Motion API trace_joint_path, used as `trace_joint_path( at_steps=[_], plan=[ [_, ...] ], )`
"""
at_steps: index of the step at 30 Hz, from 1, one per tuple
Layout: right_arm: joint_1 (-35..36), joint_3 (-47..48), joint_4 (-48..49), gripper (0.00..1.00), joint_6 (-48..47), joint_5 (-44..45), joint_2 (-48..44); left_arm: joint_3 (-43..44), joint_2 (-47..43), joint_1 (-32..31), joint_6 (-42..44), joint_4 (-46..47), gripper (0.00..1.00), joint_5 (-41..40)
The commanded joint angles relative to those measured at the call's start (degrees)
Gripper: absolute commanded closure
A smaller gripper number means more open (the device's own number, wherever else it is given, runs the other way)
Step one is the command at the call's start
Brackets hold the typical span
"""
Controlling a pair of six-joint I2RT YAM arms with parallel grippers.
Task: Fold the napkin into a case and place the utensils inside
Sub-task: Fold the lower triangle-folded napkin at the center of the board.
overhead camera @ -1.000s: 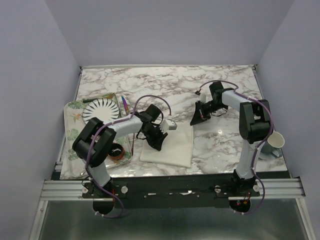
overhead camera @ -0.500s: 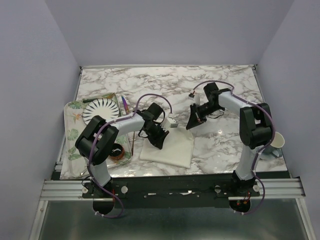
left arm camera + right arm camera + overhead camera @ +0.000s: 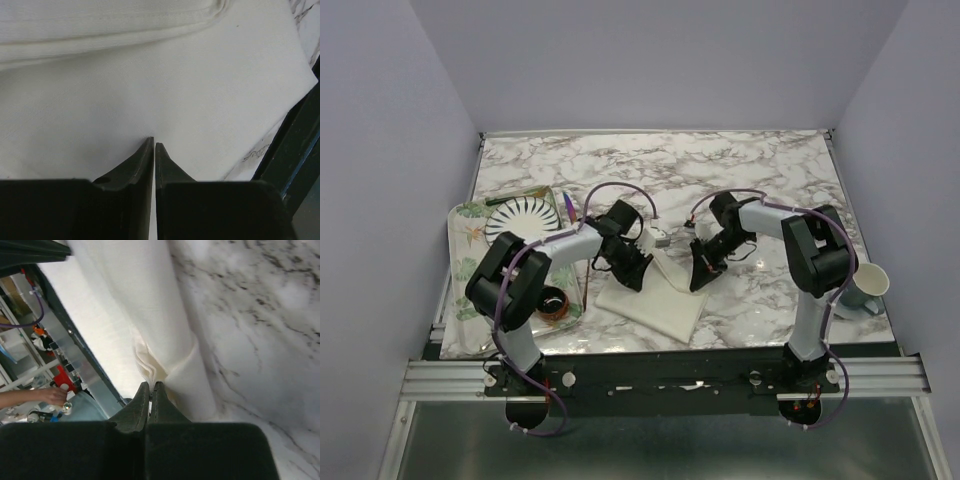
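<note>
From above, the napkin (image 3: pixel 655 300) lies on the marble table (image 3: pixel 720 170) between my two arms, near the front edge. It is partly doubled over, and its right side is drawn up off the table toward my right gripper (image 3: pixel 699 276). My left gripper (image 3: pixel 632 272) points down onto the cloth's left part. The utensils (image 3: pixel 568 207) lie well away to the left, just beside the right rim of the striped plate (image 3: pixel 523 219), on the marble beside a leaf-print tray (image 3: pixel 468 270). A mug (image 3: pixel 866 286) stands at the far right, near my right arm's base.

Through my left wrist camera, the napkin (image 3: pixel 175 90) fills nearly the whole view, flat and smooth, with a thicker folded band running across the top. My left gripper (image 3: pixel 154 145) has its fingers drawn together to a hairline slit, and their tips rest against the cloth. I cannot tell whether any layer is caught between them. A sliver of marble (image 3: pixel 252 156) shows at the lower right.

Through my right wrist camera, my right gripper (image 3: pixel 150 385) is clamped tight. The napkin (image 3: pixel 150 315) puckers into small wrinkles just at the tips, so I have a pinch of its edge. From there the cloth runs away as a long raised fold, with the marble (image 3: pixel 250 340) bare on its right.
</note>
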Motion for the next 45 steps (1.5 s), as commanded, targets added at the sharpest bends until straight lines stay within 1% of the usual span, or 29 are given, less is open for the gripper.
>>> trace_joint_path(
  at_steps=[1, 3, 4, 5, 7, 9, 14, 17, 18, 22, 27, 31, 37, 43, 45],
  plan=[
    [-0.12, 2.01, 0.18, 0.99, -0.84, 6.23, 3.41, -2.04, -11.81, 0.62, 8.76, 1.68, 0.79, 1.42],
    [-0.12, 2.98, -0.35, 0.99, -1.19, 6.15, 3.85, -3.79, -16.02, -0.96, 13.61, 0.19, 0.73, 0.89],
    [-0.12, 3.24, -0.35, 0.99, -1.28, 6.24, 4.29, -4.33, -16.57, -1.66, 17.11, -0.25, 0.72, -0.07],
    [-0.12, 3.42, -0.35, 0.99, -1.36, 6.24, 4.38, -4.77, -16.83, -3.58, 18.19, -1.13, 0.72, -2.43],
    [-0.12, 3.94, -0.79, 0.99, -1.54, 5.72, 4.38, -5.91, -16.31, -5.53, 19.43, -1.31, 0.73, -4.46],
    [-0.12, 4.12, -0.88, 0.99, -1.71, 5.1, 3.59, -6.79, -15.35, -7.89, 18.3, 0.79, 0.73, -6.22],
    [-0.12, 5.0, -1.84, 0.99, -2.16, 3.08, 1.66, -8.2, -11.57, -12.91, 17.24, 3.96, 0.78, -10.27],
    [0.06, 5.61, -2.81, 0.99, -2.42, 1.41, 0.17, -8.11, -8.67, -14.76, 16.53, 4.4, 0.84, -13.26],
    [0.14, 5.79, -3.42, 0.99, -2.85, 0.88, -0.53, -7.94, -7.1, -15.11, 16.27, 4.32, 0.87, -13.96],
    [1.72, 6.41, -5.45, 0.99, -3.56, -1.66, -1.85, -6.1, -2.96, -15.47, 13.03, 3.26, 0.93, -16.07],
    [3.04, 3.95, -6.76, 0.99, -4.53, -1.32, -2.39, -5.91, -1.63, -15.38, 10.21, 3.79, 0.97, -17.31],
    [3.22, 1.23, -7.2, 0.99, -6.02, 2.53, -1.95, -6.09, -1.89, -15.38, 8.54, 4.05, 0.98, -17.13],
    [3.13, 0.52, -10.02, 0.99, -8.31, 8.16, -0.98, -6.44, -1.72, -15.21, 7.66, 4.05, 0.99, -17.3],
    [3.13, -0.18, -10.28, 0.99, -8.31, 13.52, -1.77, -5.74, -1.19, -14.59, 7.39, 3.61, 1.0, -16.87],
    [3.13, -0.01, -9.5, 0.99, -7.35, 13.71, -1.77, -5.65, -1.19, -14.5, 7.39, 3.61, 1.0, -16.69]
  ],
)
